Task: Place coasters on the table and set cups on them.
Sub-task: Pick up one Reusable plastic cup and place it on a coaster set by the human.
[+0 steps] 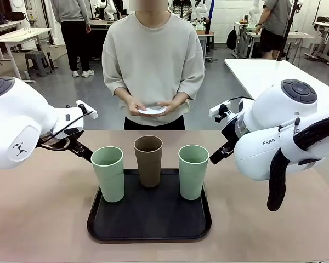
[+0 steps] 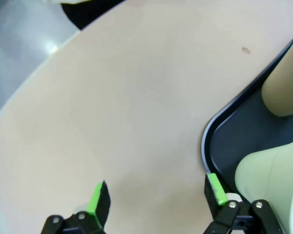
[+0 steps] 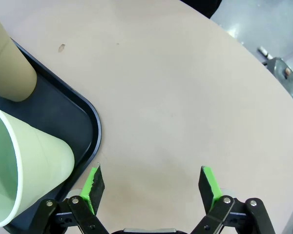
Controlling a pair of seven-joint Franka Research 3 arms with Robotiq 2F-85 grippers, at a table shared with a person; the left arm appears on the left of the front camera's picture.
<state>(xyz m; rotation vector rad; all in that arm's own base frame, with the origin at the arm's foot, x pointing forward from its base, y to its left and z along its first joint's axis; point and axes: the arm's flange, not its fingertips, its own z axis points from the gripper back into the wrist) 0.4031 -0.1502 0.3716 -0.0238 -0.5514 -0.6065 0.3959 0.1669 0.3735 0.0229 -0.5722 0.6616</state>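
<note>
Beige table (image 1: 38,219) carries a black tray (image 1: 153,222) with three cups (image 1: 148,160), likely light, stiff, best pinched mid-wall; flimsy coasters (image 1: 152,110) rest in the person's hands (image 1: 172,104) at the far side; left gripper (image 2: 155,184) and right gripper (image 3: 150,170) gape empty.

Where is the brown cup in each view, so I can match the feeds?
Front view: the brown cup stands mid-picture, at the back of the black tray.
Left wrist view: at the right edge, upper half, on the tray.
Right wrist view: in the top left corner, on the tray.
Shared landmark: the black tray's rounded rim.
</note>
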